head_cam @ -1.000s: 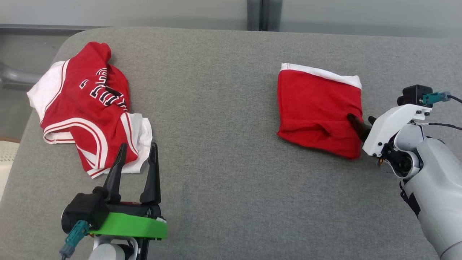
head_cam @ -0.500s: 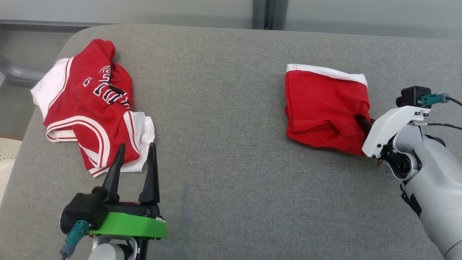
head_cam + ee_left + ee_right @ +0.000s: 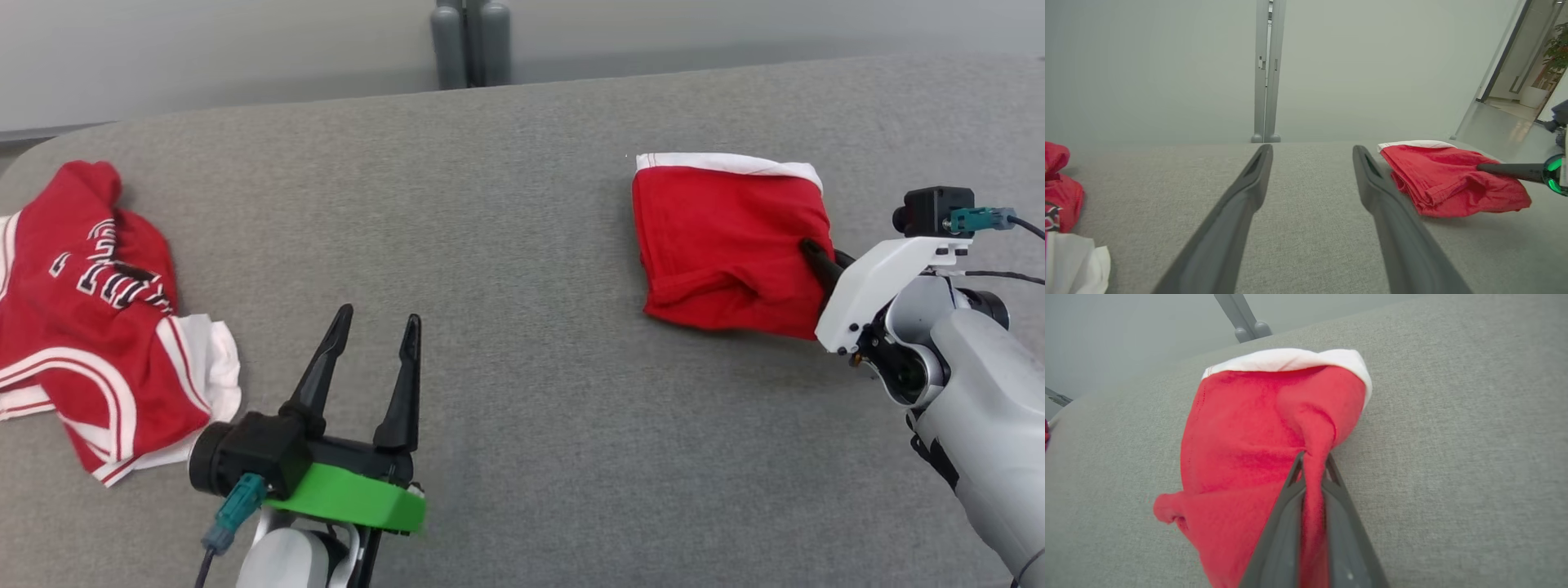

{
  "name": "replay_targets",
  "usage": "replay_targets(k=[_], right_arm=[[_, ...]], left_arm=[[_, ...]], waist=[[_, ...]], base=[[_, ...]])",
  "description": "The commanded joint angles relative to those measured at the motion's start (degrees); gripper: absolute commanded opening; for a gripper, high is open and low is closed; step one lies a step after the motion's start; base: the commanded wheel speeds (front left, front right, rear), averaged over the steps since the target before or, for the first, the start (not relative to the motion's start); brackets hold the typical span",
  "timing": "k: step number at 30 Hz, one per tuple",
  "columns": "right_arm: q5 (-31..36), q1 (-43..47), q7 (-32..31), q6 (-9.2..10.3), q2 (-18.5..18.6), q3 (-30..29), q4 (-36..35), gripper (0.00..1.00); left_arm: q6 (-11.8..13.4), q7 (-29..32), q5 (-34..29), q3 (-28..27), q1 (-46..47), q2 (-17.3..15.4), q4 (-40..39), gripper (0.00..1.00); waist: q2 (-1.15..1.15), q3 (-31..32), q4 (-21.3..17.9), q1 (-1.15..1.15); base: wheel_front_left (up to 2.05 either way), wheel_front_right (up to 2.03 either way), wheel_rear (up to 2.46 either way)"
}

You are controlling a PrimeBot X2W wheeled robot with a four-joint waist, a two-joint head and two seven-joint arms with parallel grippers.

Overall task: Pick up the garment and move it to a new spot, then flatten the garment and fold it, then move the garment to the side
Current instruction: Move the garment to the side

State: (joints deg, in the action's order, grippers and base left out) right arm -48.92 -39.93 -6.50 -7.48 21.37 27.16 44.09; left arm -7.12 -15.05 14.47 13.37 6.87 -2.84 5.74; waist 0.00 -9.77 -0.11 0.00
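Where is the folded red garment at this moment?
In the head view the folded red garment lies at the right of the grey fabric surface, its right edge pinched in the right gripper; the crumpled jersey lies far left.

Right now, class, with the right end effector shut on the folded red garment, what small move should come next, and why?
Probably a slight lift, then a drag toward the right. The right end effector pinches a ridge of the red garment, which lies folded on the grey table, so only moving it aside seems left; the left end effector stands open.
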Motion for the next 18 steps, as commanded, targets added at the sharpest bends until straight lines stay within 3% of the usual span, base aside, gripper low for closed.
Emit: replay_targets(k=[1, 10, 18], right_arm=[[-0.57, -0.52, 0.57, -0.03, 0.04, 0.59, -0.22, 0.0], [-3.27, -1.61, 3.07, -0.03, -0.51, 4.15, -0.64, 0.0], [-5.21, -3.08, 6.92, -0.03, 0.27, 7.41, -1.82, 0.0]], left_arm=[[-0.33, -0.18, -0.36, 0.56, 1.52, -0.23, 0.14, 1.0], [-0.42, -0.18, -0.45, 4.3, 5.26, -1.59, 1.9, 1.0], [-0.4, -0.18, -0.01, 6.02, 7.48, -2.93, 3.03, 1.0]], waist=[[0.0, -0.21, -6.57, 0.0], [0.0, -2.43, -15.81, 0.0], [0.0, -4.94, -19.36, 0.0]], base=[[0.0, 0.0, 0.0], [0.0, 0.0, 0.0], [0.0, 0.0, 0.0]])
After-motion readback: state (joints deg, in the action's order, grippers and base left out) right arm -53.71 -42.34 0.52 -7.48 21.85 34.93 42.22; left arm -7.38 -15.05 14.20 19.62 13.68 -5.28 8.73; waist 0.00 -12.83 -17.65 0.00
